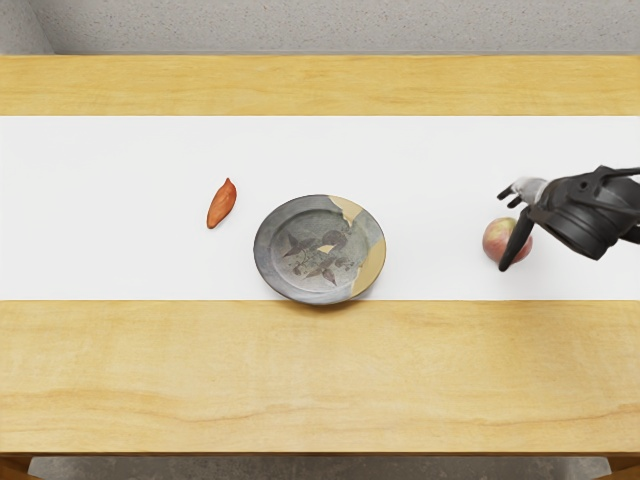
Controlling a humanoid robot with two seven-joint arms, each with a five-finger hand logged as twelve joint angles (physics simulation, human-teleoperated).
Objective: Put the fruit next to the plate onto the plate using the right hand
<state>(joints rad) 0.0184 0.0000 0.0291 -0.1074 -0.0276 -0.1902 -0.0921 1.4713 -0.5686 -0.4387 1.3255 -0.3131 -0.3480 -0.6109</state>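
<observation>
My right hand (557, 214) reaches in from the right, its fingers (524, 188) spread over a reddish peach (495, 240); I cannot tell whether they touch it. The peach sits on the bench's (320, 370) white runner (120, 200), well right of the grey plate (275, 240). A red pepper (221, 203) lies left of the plate.

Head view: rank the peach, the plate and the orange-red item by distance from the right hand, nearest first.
1. Peach: far right, just at the right hand, one finger across it.
2. Plate: mid-table, well left of the hand.
3. Orange-red item: left of the plate, farthest.
</observation>
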